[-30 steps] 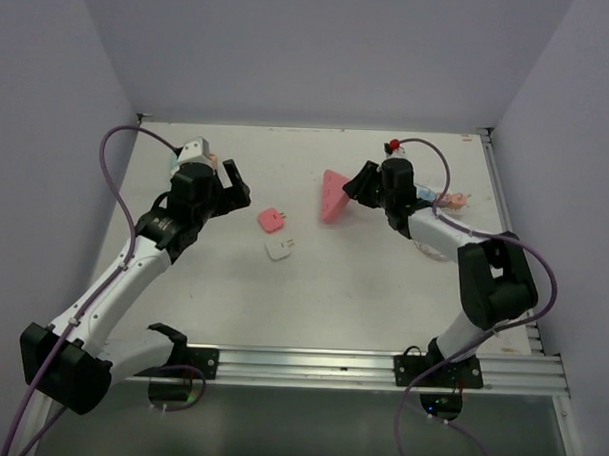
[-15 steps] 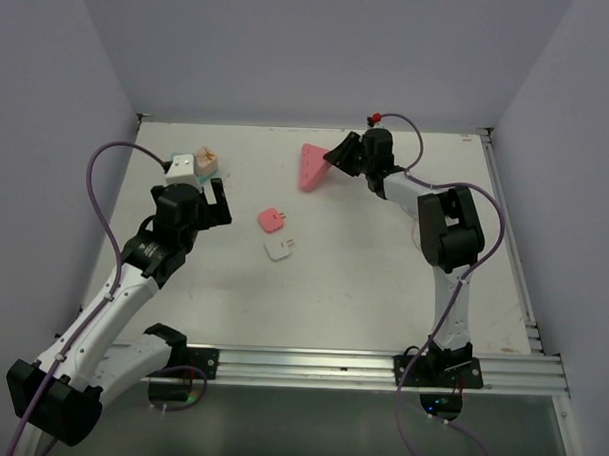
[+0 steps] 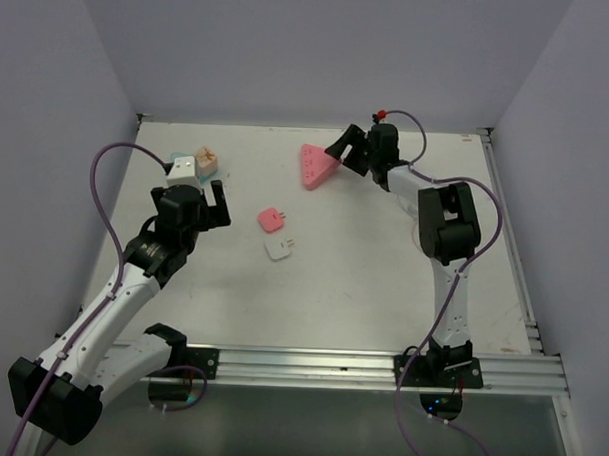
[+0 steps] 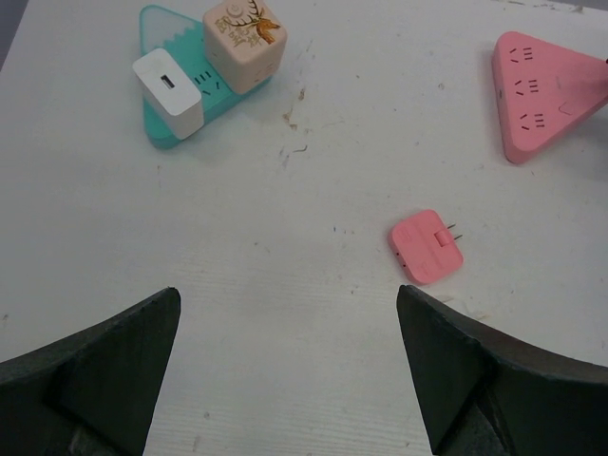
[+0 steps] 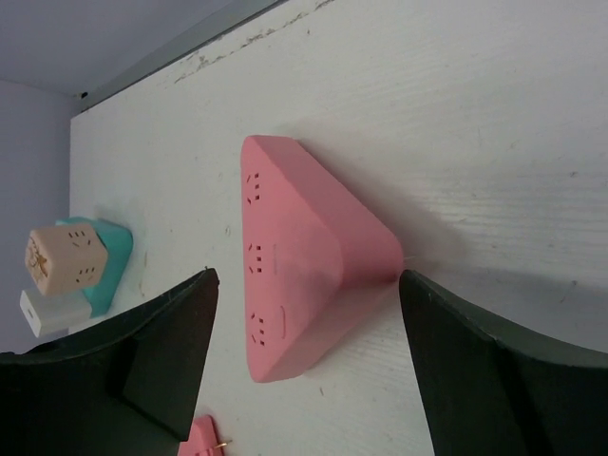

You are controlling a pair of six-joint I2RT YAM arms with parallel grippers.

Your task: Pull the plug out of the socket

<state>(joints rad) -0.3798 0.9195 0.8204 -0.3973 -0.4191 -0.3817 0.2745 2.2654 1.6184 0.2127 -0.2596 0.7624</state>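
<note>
A teal triangular socket [image 4: 166, 28] lies at the back left with a white plug [image 4: 168, 92] and a peach cube plug [image 4: 244, 43] standing in it. My left gripper [image 4: 288, 293] hovers open over bare table nearer than it, holding nothing. A pink triangular socket [image 3: 315, 166] with no plug in it lies flat at the back middle. My right gripper [image 5: 307, 275] is open, with its jaws on either side of one corner of the pink socket [image 5: 294, 256] and not pressing on it.
A loose pink plug [image 3: 273, 220] and a loose white plug [image 3: 280, 249] lie mid-table; the pink plug [image 4: 427, 246] is just beyond my left gripper's right finger. The back wall runs close behind both sockets. A metal rail [image 3: 505, 225] lines the table's right edge.
My right gripper carried the pink socket toward the back, then opened and let it go; it now lies flat. My left arm pulled back from the teal socket.
</note>
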